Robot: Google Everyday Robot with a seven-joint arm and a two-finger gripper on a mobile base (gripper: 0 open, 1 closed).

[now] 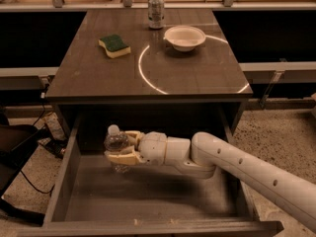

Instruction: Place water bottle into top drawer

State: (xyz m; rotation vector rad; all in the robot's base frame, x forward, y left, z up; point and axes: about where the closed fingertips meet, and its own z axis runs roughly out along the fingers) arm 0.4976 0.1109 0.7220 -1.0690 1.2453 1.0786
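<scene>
The water bottle (117,143) is clear with a white cap and stands upright inside the open top drawer (143,194), at its back left. My gripper (120,146) reaches in from the right and is shut on the water bottle, one cream finger (129,134) behind it and one in front. The bottle's base is at or just above the drawer's grey bottom; I cannot tell if it touches.
On the desk top (98,78) lie a green and yellow sponge (114,45), a white bowl (184,36) and a silver can (156,11) at the back. My white arm (247,169) crosses the drawer's right side. Cables lie on the floor at left.
</scene>
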